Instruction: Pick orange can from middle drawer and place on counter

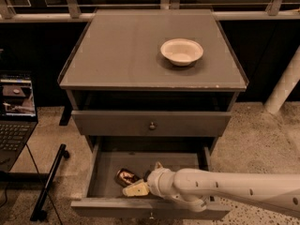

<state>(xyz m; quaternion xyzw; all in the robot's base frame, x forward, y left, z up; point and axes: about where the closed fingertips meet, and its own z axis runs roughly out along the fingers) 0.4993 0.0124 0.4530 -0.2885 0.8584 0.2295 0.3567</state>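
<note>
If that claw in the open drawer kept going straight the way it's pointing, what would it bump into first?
Most likely the orange can, lying on the drawer floor just ahead of the open gripper. Beyond it is the drawer's left wall. Depth is hard to judge.

Cream tubular arm (234, 189) with dark screw dots carries a pale gripper (136, 190) in the middle drawer (106, 176).

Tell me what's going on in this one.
The robot's arm reaches into the open drawer, with its end effector low over the drawer floor, close beside the can. The can lies on its side in the drawer and is not lifted yet. Whether they touch is unclear. A bowl sits on the counter.
</note>
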